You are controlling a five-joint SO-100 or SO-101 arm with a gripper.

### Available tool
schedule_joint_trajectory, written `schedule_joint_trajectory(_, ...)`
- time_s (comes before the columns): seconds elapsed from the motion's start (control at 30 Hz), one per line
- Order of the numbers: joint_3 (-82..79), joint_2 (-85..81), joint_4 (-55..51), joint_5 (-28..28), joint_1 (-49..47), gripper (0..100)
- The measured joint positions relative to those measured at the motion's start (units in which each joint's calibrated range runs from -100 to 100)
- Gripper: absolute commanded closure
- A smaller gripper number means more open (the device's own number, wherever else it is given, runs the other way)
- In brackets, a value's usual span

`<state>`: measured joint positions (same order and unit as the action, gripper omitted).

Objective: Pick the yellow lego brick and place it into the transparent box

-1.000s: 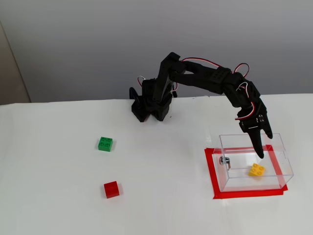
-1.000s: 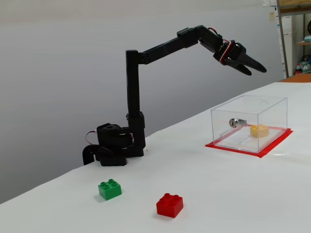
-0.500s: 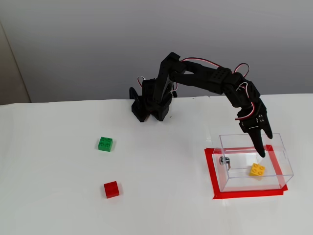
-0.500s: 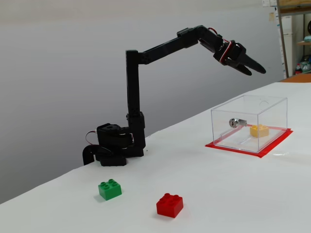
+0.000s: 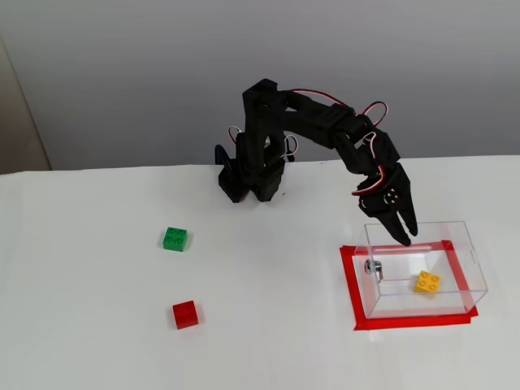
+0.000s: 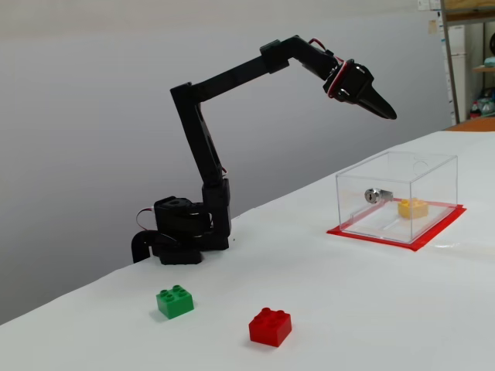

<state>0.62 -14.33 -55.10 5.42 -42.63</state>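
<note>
1. Nearest the camera in both fixed views sits a small red plastic brick [image 5: 185, 314] [image 6: 270, 326] with round studs on top, resting on the white table [image 5: 268, 268] [image 6: 363, 294], well apart from the claw and far off to its left in both views.
2. Just behind it lies a small green plastic brick [image 5: 175, 239] [image 6: 175, 301] of the same size, also well away from the claw and near the arm's base.
3. High over the table, the black two-finger claw [image 5: 405, 234] [image 6: 386, 112] hangs above the clear box, its tips pointing down toward the box's open top. Both fingers stand slightly apart, with nothing between them.
4. Below the claw stands the transparent rectangular plastic box [image 5: 457, 237] [image 6: 434, 170], thin-walled, with a small metal fitting [image 5: 372, 266] [image 6: 373, 195] on one side.
5. A red tape border [image 5: 350, 284] [image 6: 437, 232] frames the box's footprint on the table.
6. Inside the box, on its floor, lies the small yellow plastic lego brick [image 5: 427, 282] [image 6: 413, 207], studs up, beneath the claw and clear of it.
</note>
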Motion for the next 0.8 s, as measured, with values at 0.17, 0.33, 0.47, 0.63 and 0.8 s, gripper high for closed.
schedule_joint_trajectory(0.17, -9.2, -10.1, 0.0, 0.0, 6.5, 91)
schedule_joint_trajectory(0.33, -17.7, -19.5, 0.0, 0.0, 14.0, 91)
schedule_joint_trajectory(0.47, -23.7, -27.1, 0.0, 0.0, 20.4, 91)
schedule_joint_trajectory(0.63, -31.8, -37.4, 0.0, 0.0, 29.8, 93)
schedule_joint_trajectory(0.8, -40.6, -46.2, -0.2, 0.0, 36.1, 99)
